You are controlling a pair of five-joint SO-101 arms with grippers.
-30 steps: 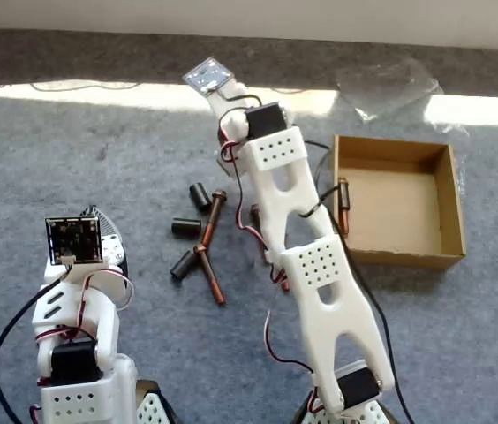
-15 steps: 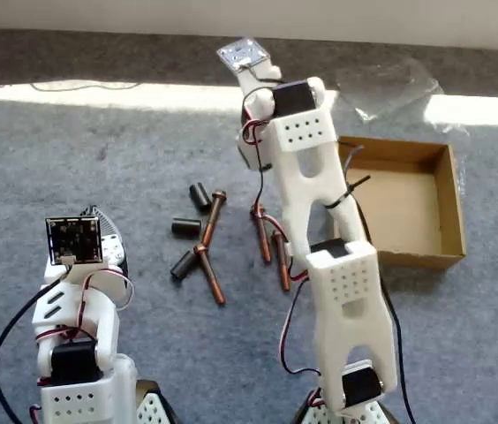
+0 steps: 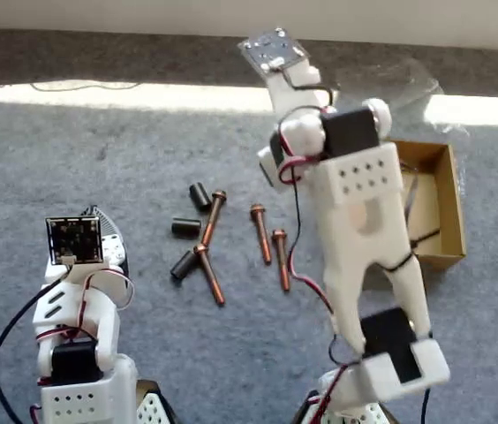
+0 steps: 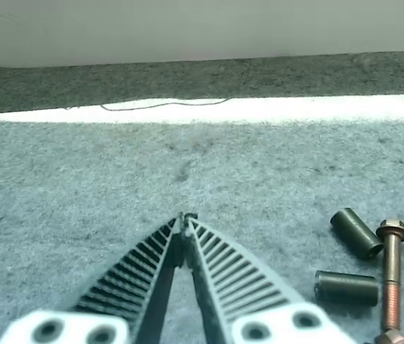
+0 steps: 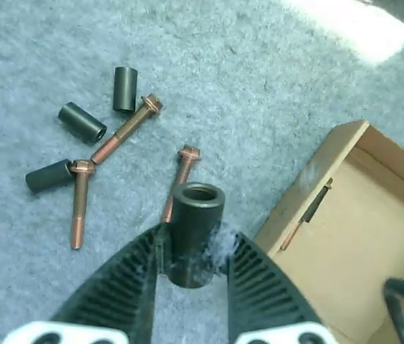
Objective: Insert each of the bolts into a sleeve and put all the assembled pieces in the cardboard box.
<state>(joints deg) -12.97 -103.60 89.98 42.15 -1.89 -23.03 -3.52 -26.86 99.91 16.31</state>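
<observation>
My right gripper [image 5: 193,238] is shut on a dark sleeve [image 5: 191,233], held upright above the grey carpet beside the cardboard box [image 5: 309,179]. Below it lie three dark sleeves [image 5: 82,121] and copper bolts [image 5: 127,129]. In the high view the right arm [image 3: 364,203] rises in front of the cardboard box [image 3: 448,256], with several bolts [image 3: 260,231] and three sleeves [image 3: 186,227] to its left. My left gripper [image 4: 185,218] is shut and empty, low over the carpet, apart from two sleeves [image 4: 356,231] and a bolt [image 4: 390,258].
A thin bolt-like piece [image 5: 306,215] leans along the box's inner wall. A clear plastic bag [image 3: 390,84] lies behind the box. The left arm [image 3: 77,265] stands at the near left. Bare carpet stretches left of the parts.
The right arm has lifted and swung right toward the box, uncovering two bolts on the carpet. The left arm has not moved.
</observation>
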